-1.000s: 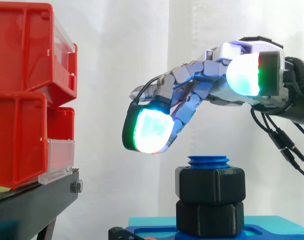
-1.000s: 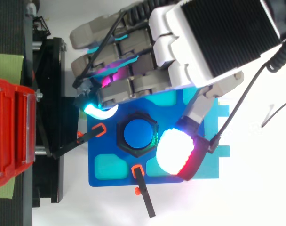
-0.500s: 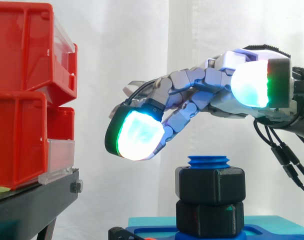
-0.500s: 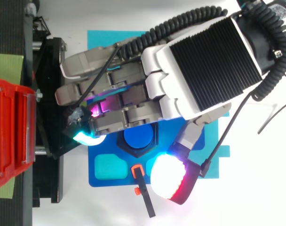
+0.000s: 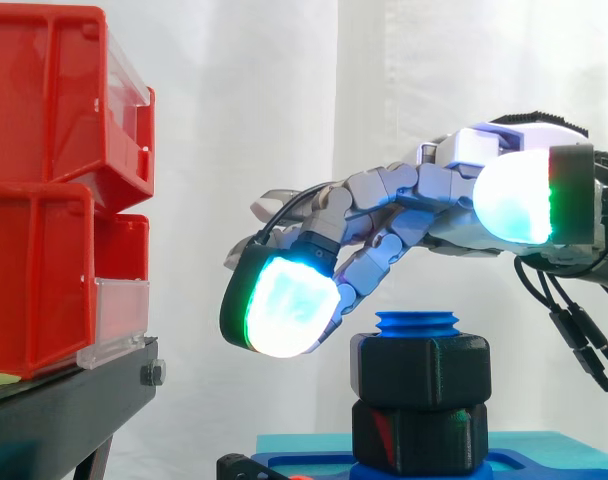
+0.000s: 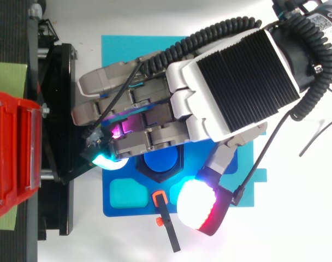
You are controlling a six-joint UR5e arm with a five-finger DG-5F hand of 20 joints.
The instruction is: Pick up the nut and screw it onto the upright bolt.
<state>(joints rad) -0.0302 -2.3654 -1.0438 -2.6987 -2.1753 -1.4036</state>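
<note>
A black hexagonal nut (image 5: 420, 371) sits threaded on the upright blue bolt (image 5: 416, 324), above a second black nut (image 5: 418, 436) at the bolt's foot. From above, the bolt's blue top (image 6: 161, 161) shows partly under my fingers. The bolt stands on a blue fixture plate (image 6: 122, 207). My hand (image 6: 209, 93) reaches in from the right and hovers just above the bolt. Its fingers (image 5: 284, 308) stretch leftward, slightly bent, past the bolt's left side. The thumb pad (image 5: 519, 200) glows to the right, apart from the nut. Nothing is held.
Red bins (image 5: 54, 190) stand stacked on a black stand (image 5: 64, 410) at the left. Two black clamps with orange tips (image 6: 165, 215) lie on the blue plate's left and front edges. A light-blue mat (image 6: 122, 49) lies under the plate.
The hand has lowered slightly toward the bolt and its fingertips dropped closer to the nut's left side. The nut and bolt have not moved.
</note>
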